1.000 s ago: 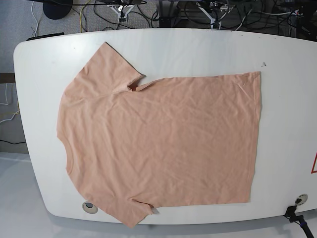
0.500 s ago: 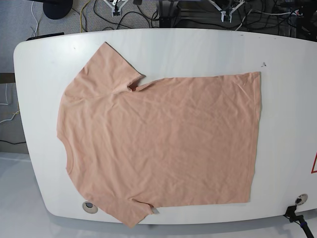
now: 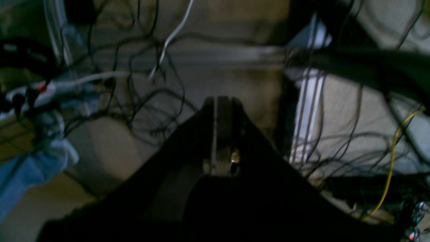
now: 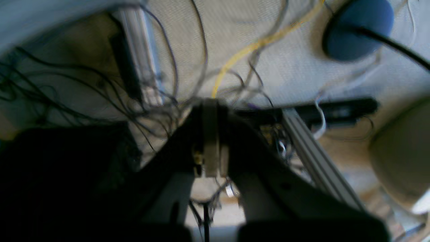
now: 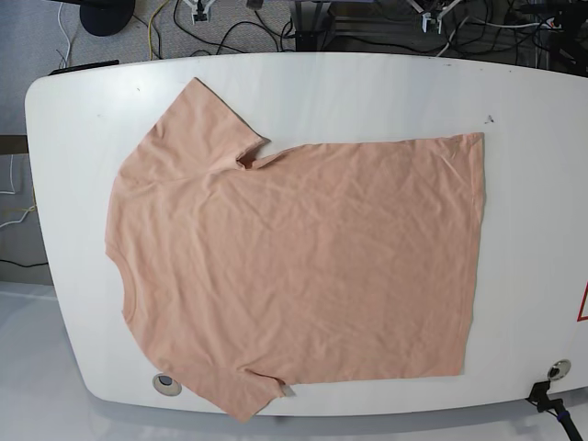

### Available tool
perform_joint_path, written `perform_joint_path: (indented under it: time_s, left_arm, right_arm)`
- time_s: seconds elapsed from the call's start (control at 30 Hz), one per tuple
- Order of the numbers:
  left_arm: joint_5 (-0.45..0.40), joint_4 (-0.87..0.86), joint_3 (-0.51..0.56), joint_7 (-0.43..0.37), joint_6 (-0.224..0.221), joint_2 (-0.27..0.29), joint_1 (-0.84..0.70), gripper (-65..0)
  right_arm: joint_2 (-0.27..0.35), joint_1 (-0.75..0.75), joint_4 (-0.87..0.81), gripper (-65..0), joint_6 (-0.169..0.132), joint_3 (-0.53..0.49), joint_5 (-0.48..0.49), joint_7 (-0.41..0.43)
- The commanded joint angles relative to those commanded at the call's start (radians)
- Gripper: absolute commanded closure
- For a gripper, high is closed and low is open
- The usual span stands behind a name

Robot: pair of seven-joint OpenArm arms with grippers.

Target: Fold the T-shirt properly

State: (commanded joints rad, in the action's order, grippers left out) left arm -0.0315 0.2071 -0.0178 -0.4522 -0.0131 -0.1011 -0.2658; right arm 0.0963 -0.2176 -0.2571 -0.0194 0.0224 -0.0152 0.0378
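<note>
The T-shirt (image 5: 294,266) is spread flat for folding; both grippers (image 3: 221,101) (image 4: 210,102) are held closed, empty, beyond the table's (image 5: 367,92) far edge.

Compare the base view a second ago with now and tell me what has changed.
Only the two gripper tips at the top edge moved: they spread further apart and slid up, nearly out of view. The right gripper and left gripper are closed on nothing, over floor cables. The T-shirt lies flat on the white table as before, creases unchanged.
</note>
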Motion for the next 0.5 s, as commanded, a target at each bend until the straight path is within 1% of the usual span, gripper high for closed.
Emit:
perform_joint_path:
  time_s: [0.1,0.2,0.3,0.37,0.47,0.5]
  left_arm:
    - [0.009,0.000,-0.003,-0.017,0.001,-0.001,-0.015,0.0]
    - [0.027,0.006,0.001,-0.057,0.006,-0.004,-0.033,0.0]
    - [0.046,0.023,-0.007,-0.103,0.025,-0.008,-0.066,0.0]
    - [0.062,0.037,-0.008,-0.115,0.057,-0.009,-0.082,0.0]
    - [0.084,0.046,-0.014,-0.123,0.131,-0.017,-0.100,0.0]
    - [0.087,0.054,-0.012,-0.128,0.142,-0.021,-0.105,0.0]
  right_arm:
    - [0.003,-0.010,0.000,0.0,0.005,0.000,-0.003,0.002]
    - [0.017,-0.035,-0.028,0.0,0.004,0.003,-0.003,0.004]
    - [0.042,-0.085,-0.084,0.0,0.001,0.000,-0.006,0.006]
    - [0.059,-0.110,-0.124,0.0,0.001,0.000,-0.007,0.016]
    - [0.078,-0.143,-0.181,0.0,0.000,-0.003,-0.006,0.022]
    - [0.086,-0.155,-0.202,0.0,0.000,-0.004,-0.004,0.027]
